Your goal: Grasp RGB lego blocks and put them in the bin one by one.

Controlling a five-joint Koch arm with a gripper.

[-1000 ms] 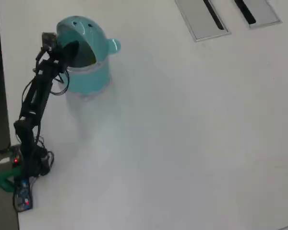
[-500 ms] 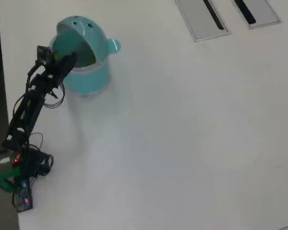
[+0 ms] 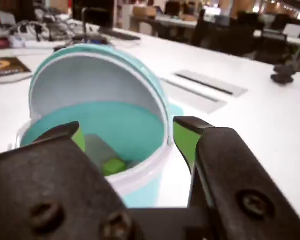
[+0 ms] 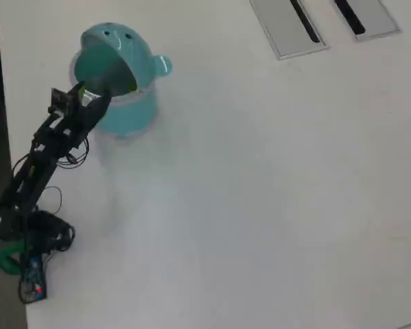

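Wrist view: we see our claw [image 3: 127, 132] spread wide, holding nothing, before the bin [image 3: 135, 125]; a yellow-green block [image 3: 113, 165] lies inside | Overhead view: we find the bin [image 4: 127, 113] on the white surface [image 4: 260, 192], claw [image 4: 96, 103] at its rim.

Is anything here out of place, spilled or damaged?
Nothing stands out. The bin stands upright on the table with a yellow-green block inside, and the open claw holds nothing.

white table [image 4: 274, 178] carrying teal bin [image 4: 127, 113]
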